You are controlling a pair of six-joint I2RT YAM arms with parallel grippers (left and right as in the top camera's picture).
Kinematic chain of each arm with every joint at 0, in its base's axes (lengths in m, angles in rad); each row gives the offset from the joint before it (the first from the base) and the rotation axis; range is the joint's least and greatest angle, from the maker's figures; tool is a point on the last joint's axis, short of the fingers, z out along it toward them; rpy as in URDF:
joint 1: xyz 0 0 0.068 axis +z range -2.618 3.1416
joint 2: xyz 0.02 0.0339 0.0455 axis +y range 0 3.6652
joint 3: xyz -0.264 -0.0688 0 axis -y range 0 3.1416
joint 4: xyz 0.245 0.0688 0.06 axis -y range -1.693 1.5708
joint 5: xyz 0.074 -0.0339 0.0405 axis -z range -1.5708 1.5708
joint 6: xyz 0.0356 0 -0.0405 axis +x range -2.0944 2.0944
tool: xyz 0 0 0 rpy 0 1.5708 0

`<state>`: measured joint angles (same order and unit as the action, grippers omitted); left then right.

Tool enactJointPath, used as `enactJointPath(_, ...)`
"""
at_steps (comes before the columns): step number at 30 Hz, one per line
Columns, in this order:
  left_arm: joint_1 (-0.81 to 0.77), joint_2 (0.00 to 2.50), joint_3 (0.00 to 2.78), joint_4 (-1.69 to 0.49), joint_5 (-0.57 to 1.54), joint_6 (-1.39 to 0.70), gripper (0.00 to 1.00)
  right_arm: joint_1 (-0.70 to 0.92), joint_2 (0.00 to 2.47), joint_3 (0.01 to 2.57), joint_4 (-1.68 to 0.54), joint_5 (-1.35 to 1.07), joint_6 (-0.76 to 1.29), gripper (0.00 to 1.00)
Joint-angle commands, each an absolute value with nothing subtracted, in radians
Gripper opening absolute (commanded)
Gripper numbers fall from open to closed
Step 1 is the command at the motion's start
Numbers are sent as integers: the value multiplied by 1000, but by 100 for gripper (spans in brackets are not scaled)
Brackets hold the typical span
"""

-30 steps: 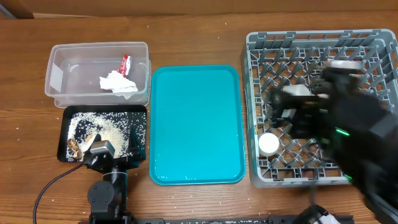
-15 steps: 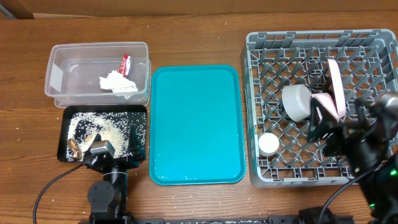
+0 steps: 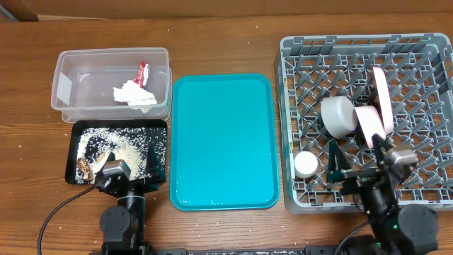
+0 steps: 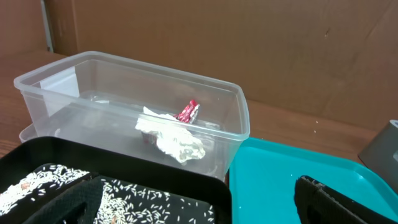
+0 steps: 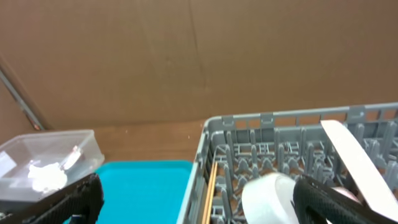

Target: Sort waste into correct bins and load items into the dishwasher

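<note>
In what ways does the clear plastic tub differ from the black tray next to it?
The clear tub is transparent with tall walls; the black tray is opaque and shallow. The clear tub holds a crumpled tissue and a red wrapper; the black tray holds scattered rice grains and brown scraps. Both are rectangular, of similar footprint, and sit left of the teal tray.
</note>
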<state>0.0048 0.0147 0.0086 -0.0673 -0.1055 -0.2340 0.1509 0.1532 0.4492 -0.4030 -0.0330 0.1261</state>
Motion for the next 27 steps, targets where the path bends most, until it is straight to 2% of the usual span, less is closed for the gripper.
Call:
enactJointPath(1,13,4,5,-66,-101,-244,100,148,61,352,-361,-16,118,100)
enactJointPath(10,13,4,5,-66,-101,-244,100,144,3,177,-271,-16,126,100)
enactJointPath(20,13,4,5,-66,-101,-244,100,144,3,6,3,-1,126,100)
enactJointPath(27,13,4,5,-66,-101,-244,100,144,3,8,-5,17,126,100)
